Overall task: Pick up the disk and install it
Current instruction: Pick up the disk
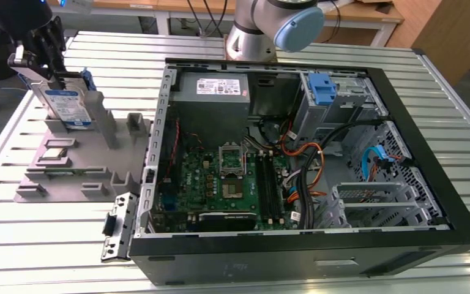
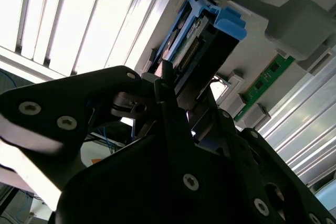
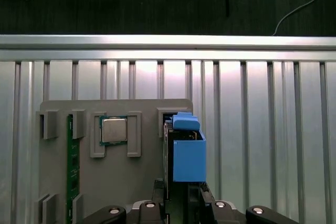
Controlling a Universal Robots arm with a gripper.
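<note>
The disk [image 1: 68, 107], silver with a white-and-blue label and a blue carrier, stands on edge in a slot of the grey fixture [image 1: 80, 165] at the exterior view's left. My gripper [image 1: 54, 82] comes down onto its upper end, and its black fingers look shut on the disk from both sides. In the first wrist view the disk [image 3: 186, 153] appears edge-on with its blue bracket, and the gripper [image 3: 184, 195] clamps its near end. The second wrist view has the fingers [image 2: 168, 93] pressed against the disk [image 2: 202, 38].
An open computer case [image 1: 431, 153] lies at the exterior view's right, with a grey power supply [image 1: 218, 89] and a lone blue bracket [image 1: 322, 89] in its drive bay. The fixture also carries a processor chip [image 3: 114, 129] and a memory stick [image 3: 71, 166]. The arm's base [image 1: 256, 30] stands behind the case.
</note>
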